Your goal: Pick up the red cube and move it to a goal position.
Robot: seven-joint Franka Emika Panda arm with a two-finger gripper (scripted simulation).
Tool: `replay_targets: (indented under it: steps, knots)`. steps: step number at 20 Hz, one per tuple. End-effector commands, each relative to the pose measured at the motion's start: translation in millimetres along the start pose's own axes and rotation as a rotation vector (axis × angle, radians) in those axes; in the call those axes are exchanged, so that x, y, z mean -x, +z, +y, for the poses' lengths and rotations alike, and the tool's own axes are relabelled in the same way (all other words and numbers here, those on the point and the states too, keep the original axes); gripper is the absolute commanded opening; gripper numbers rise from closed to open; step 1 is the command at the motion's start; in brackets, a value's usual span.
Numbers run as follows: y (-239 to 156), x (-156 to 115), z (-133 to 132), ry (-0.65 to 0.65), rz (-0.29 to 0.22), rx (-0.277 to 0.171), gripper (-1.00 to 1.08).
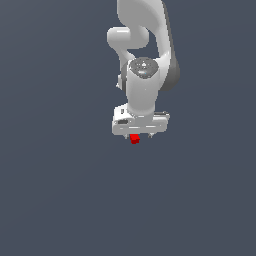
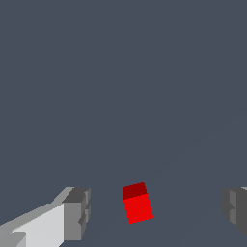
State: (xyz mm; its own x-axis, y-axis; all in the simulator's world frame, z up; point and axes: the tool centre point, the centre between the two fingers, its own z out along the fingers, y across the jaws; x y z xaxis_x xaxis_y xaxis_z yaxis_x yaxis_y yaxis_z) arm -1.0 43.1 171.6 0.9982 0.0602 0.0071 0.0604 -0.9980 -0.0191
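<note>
The red cube (image 1: 134, 139) is a small bright-red block that peeks out just under the white gripper body in the exterior view. In the wrist view the red cube (image 2: 138, 204) lies on the dark grey floor between the two grey fingertips (image 2: 77, 213), with a clear gap on each side. My gripper (image 2: 157, 207) is open and touches nothing; its fingers stand wide apart around the cube. In the exterior view the gripper (image 1: 136, 135) points straight down over the cube, and most of the cube shows below the hand.
The white arm (image 1: 145, 60) rises behind the hand toward the top of the exterior view. A plain dark grey surface (image 1: 60, 190) fills the scene all around.
</note>
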Motion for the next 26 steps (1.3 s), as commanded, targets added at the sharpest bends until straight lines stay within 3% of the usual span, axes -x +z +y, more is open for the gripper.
replay_targets:
  steps: [1,12,26]
  knots:
    - [0.0,0.0,0.0,0.000,0.000,0.000,1.00]
    - [27.9,17.9,-1.6,-0.047,-0.002,0.003,1.00]
    - [121.3,75.9,0.2,-0.201,-0.008,0.013,1.00]
